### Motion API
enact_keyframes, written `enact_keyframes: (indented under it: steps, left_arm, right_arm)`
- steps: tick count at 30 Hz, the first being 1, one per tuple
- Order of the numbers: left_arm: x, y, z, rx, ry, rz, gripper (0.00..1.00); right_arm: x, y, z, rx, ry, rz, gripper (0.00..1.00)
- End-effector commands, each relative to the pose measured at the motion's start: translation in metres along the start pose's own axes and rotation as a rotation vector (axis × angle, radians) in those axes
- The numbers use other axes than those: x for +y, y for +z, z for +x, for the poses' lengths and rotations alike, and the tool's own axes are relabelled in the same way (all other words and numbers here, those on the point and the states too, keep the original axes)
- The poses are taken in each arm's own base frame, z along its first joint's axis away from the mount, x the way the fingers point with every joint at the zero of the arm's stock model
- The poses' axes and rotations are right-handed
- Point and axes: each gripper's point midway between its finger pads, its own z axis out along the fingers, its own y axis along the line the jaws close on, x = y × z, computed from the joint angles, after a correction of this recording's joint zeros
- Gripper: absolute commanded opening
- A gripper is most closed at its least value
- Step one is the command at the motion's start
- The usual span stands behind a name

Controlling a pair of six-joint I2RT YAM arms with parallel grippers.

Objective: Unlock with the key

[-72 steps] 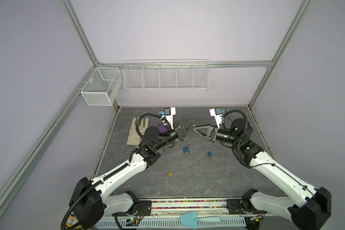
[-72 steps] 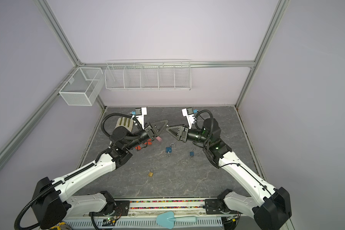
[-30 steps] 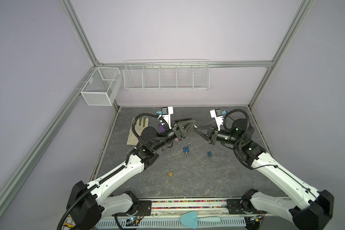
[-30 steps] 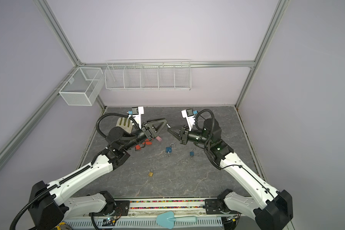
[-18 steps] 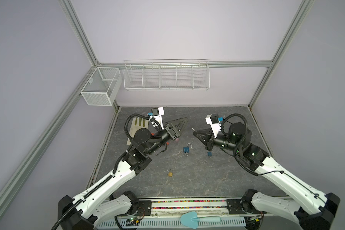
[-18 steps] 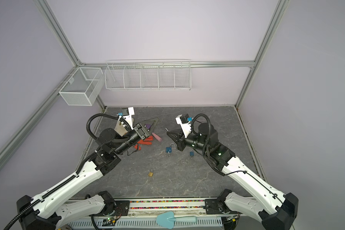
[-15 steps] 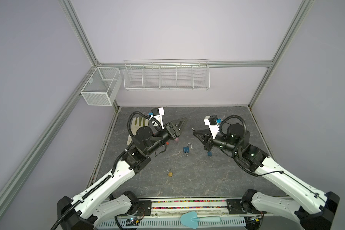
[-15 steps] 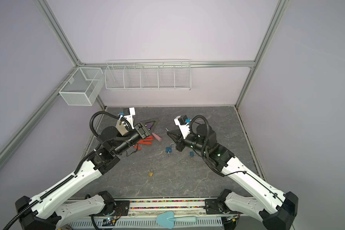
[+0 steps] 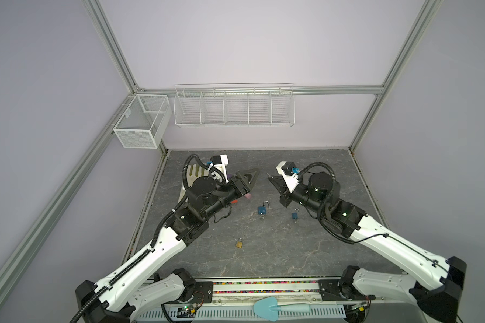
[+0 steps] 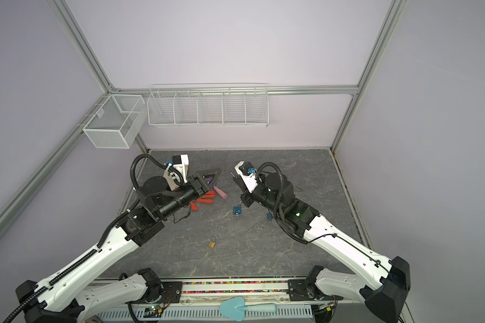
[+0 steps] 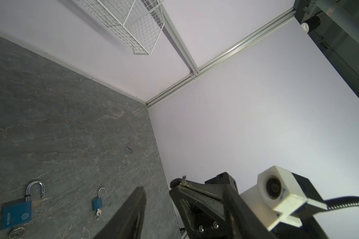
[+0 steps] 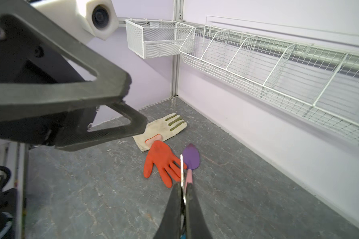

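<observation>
My right gripper (image 9: 273,181) (image 12: 182,186) hangs above the table's middle, shut on a small silver key (image 12: 181,169) whose blade sticks out past the fingertips. Facing it from the left, my left gripper (image 9: 251,181) (image 12: 135,103) is open and holds nothing. On the table below and between them lies a large blue padlock (image 9: 262,209) (image 11: 17,213) with its shackle swung open. A small blue padlock (image 9: 294,215) (image 11: 97,203) with a key in it lies under the right arm. A brass padlock (image 9: 239,243) lies nearer the front.
An orange glove (image 12: 162,161), a beige glove (image 12: 164,128) and a purple trowel (image 12: 192,157) lie at the back left under the left arm. A white wire rack (image 9: 234,107) and mesh box (image 9: 140,123) hang on the walls. A teal trowel (image 9: 266,304) lies on the front rail.
Over the last second the two grippers have drawn a little apart and both wrists have turned and sunk a little. The right still grips the key; the left stays open.
</observation>
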Motion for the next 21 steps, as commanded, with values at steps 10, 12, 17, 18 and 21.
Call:
enact_keyframes:
  steps: [10,12,17,18,21]
  left_arm:
    - [0.023,-0.006,-0.040,-0.054,-0.213,-0.107,0.58]
    - [0.029,-0.006,-0.043,-0.046,-0.234,-0.111,0.58]
    - [0.036,-0.007,-0.053,-0.028,-0.259,-0.096,0.58]
    - [0.037,-0.008,-0.055,-0.030,-0.262,-0.096,0.57]
    - [0.034,-0.010,-0.055,-0.029,-0.269,-0.087,0.57]
  right_arm:
    - [-0.016,0.037,-0.029,-0.103,-0.462,0.266,0.06]
    - [-0.015,0.042,-0.031,-0.122,-0.507,0.278,0.06]
    - [-0.012,0.055,-0.033,-0.148,-0.656,0.347,0.06]
    - [-0.010,0.059,-0.033,-0.151,-0.700,0.373,0.06]
    - [-0.005,0.067,-0.037,-0.201,-0.817,0.471,0.06]
